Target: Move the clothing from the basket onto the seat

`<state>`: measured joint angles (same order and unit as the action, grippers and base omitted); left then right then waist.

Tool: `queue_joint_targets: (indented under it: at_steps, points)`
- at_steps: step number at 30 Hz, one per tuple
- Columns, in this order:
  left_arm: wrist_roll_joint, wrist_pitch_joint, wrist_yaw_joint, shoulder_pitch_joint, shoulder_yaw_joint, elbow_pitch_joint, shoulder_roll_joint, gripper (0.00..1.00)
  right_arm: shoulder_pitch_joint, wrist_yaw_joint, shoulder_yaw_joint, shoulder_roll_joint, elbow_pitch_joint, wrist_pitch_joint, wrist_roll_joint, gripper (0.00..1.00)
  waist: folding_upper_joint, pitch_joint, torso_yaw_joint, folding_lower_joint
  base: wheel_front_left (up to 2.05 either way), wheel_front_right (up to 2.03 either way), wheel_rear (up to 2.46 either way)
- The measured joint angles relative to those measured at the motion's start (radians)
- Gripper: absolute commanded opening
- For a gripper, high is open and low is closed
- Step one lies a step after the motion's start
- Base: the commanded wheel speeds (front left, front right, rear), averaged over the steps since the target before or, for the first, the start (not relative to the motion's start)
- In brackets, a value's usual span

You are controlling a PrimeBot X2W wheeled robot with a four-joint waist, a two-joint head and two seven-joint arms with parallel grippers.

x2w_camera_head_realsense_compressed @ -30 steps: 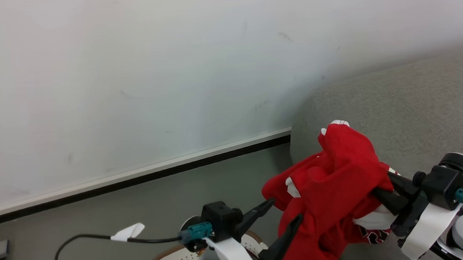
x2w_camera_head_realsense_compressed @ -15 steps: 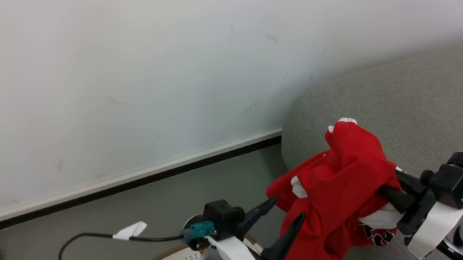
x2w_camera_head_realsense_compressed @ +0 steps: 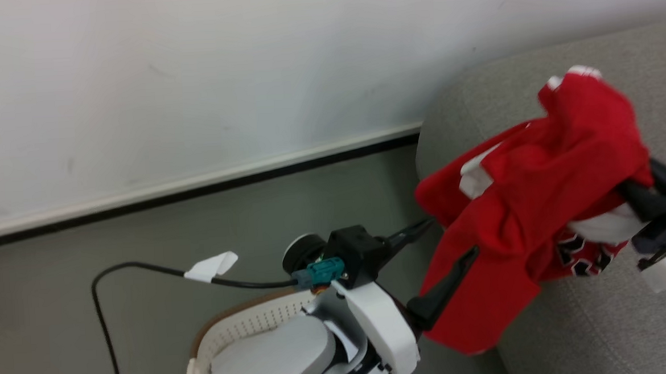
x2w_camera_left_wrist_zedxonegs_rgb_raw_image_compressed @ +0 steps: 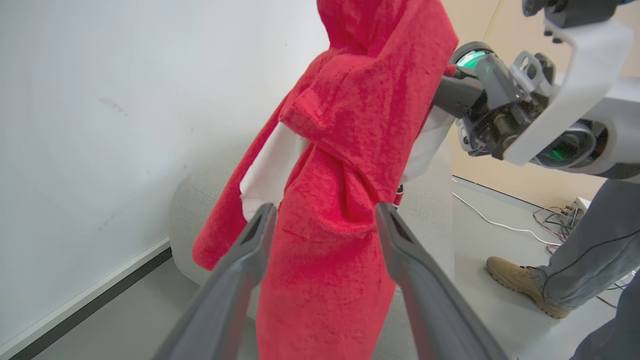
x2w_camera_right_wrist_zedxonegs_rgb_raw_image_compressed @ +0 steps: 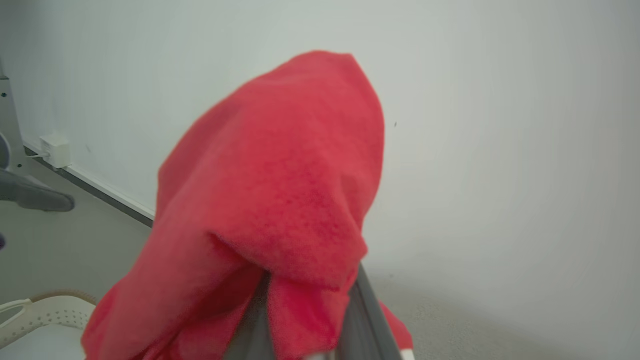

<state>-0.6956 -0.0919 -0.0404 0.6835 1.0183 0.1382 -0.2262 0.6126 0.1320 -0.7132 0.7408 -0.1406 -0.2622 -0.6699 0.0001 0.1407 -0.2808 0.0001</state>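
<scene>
Fabric like this looks light, limp and slightly fuzzy, so it should drape and swing rather than keep any shape, with little risk of slipping or damage. The clothing (x2w_camera_head_realsense_compressed: 538, 187) hangs bunched at the right of the head view. It is clear of the basket (x2w_camera_head_realsense_compressed: 249, 328) at bottom centre and in front of the rounded end of the seat (x2w_camera_head_realsense_compressed: 602, 321). The right gripper (x2w_camera_head_realsense_compressed: 635, 194) is clamped on a gathered fold at the bunch's right side, and most of the cloth dangles below it. The left gripper (x2w_camera_head_realsense_compressed: 451, 238) stands wide apart by the lower folds, holding nothing; whether it touches them I cannot tell. A thick gathered fold seems the safest hold, since a single edge would let the rest trail and snag.
</scene>
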Motion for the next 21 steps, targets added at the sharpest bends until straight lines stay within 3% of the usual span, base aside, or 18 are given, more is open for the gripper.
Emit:
queue_joint_targets:
  at_steps: [9, 16, 21]
  points:
    - [0.116, 0.065, -0.010, 0.267, -0.011, 0.002, 0.054, 1.00, 0.188, 0.000, 0.227, 0.091, -0.042, 0.000, 0.016, 0.00, 0.0000, 0.269, 0.043, 0.0002, 0.00, 0.00, 0.00]
    - [0.161, 0.072, 0.004, 0.387, -0.005, 0.026, 0.095, 1.00, 0.382, 0.000, 0.350, 0.220, -0.195, 0.000, -0.010, 0.00, 0.0000, 0.476, 0.075, 0.0004, 0.00, 0.00, 0.00]
    - [0.176, 0.056, 0.000, 0.403, 0.005, 0.041, 0.119, 1.00, 0.483, 0.000, 0.382, 0.302, -0.305, 0.000, -0.041, 0.00, 0.0000, 0.570, 0.103, 0.0003, 0.00, 0.00, 0.00]
